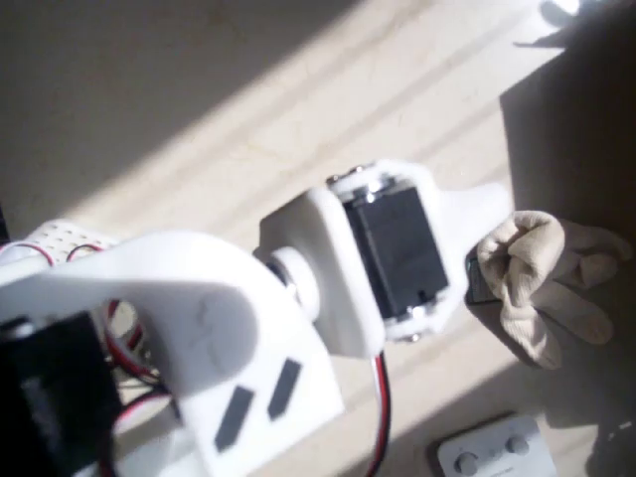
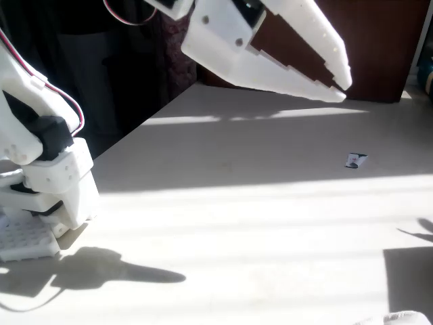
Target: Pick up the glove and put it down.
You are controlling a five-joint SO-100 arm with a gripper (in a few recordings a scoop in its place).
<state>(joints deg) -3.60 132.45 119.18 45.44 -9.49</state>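
The glove (image 1: 542,283) lies on the table (image 1: 298,119) at the right of the overhead view, partly in sun and partly in shadow. Its bunched cuff end sits toward the left, touching or just beside the tip of the arm's white head, and its stubby fingers spread out to the right and lower right, so its long axis runs roughly left to right with a slight downward slant.

The white arm (image 1: 199,328) reaches from the lower left of the overhead view toward the glove, its black servo block close to the camera, red and black wires trailing below it. In the fixed view the hand (image 2: 338,84) hangs high over the table, pointing down and to the right; its two white fingers lie close together, nearly closed, with nothing between them.

A white flat device with round buttons (image 1: 497,452) lies near the bottom edge of the overhead view. A small card (image 2: 354,160) lies on the table in the fixed view.
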